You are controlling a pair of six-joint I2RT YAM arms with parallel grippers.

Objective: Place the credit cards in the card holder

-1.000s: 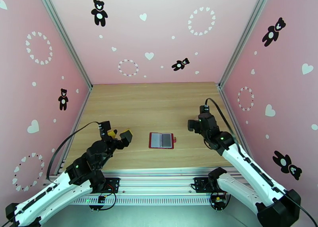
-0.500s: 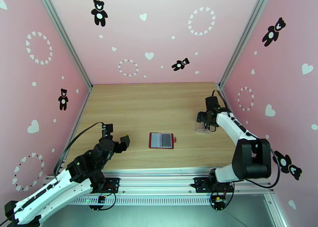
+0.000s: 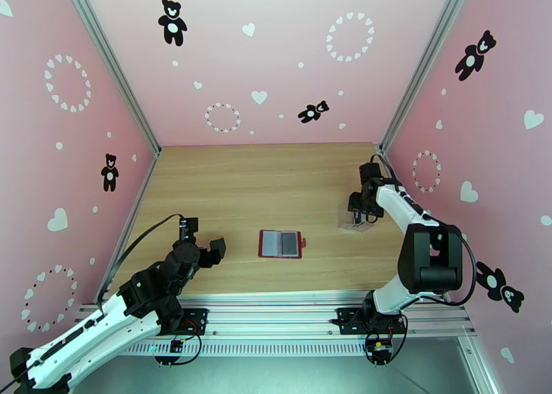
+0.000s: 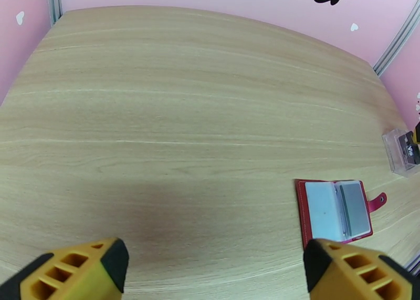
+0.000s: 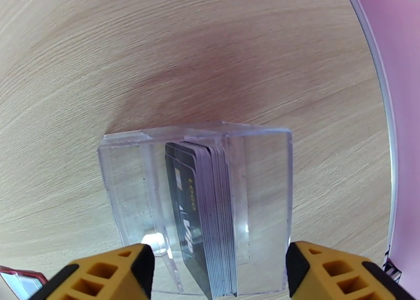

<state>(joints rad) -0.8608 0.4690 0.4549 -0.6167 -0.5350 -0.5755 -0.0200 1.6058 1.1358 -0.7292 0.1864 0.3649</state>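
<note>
L gripper (image 4: 215, 267) is hanging wide open w/ nothing in it, low over the table's (image 3: 262, 181) front-left. The wallet (image 3: 281, 243) is lying open and flat at middle-front, grey pockets up, snap tab pointing right. R gripper (image 5: 220, 275) is sitting over the clear case (image 5: 262, 190) near the right wall, fingers spread either side of it, gripping nothing. The cards (image 5: 202, 211) are standing on edge, packed together inside that case.

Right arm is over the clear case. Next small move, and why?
Probably lower the right gripper straight down and narrow it onto the stack of dark thin credit cards. They stand on edge inside the clear plastic case, centred under its open jaws, and the dark red folding card holder lies open.
</note>
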